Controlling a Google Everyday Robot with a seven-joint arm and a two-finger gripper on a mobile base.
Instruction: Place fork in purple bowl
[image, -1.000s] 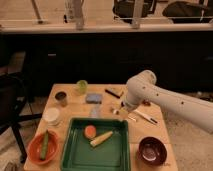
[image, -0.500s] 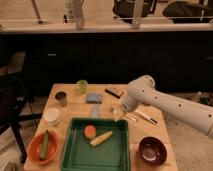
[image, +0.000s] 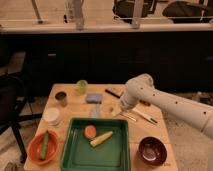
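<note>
The purple bowl (image: 151, 150) stands at the table's front right corner, glossy and dark. The fork (image: 129, 117) is a thin pale sliver lying on the table just right of the green tray's far right corner. A longer white utensil with a dark end (image: 145, 116) lies right of it. My white arm reaches in from the right, and my gripper (image: 117, 110) hangs low over the table, just left of the fork and mostly hidden by the wrist.
A green tray (image: 71, 155) at the front centre holds an orange piece (image: 90, 131) and a yellow piece (image: 101, 138). An orange bowl (image: 36, 150) stands front left. A white container (image: 51, 116), dark cup (image: 61, 98), green cup (image: 82, 86) and blue sponge (image: 93, 97) stand behind.
My arm has swung left and lower, bringing the gripper from above the utensils down beside the fork. The objects on the table have not moved.
</note>
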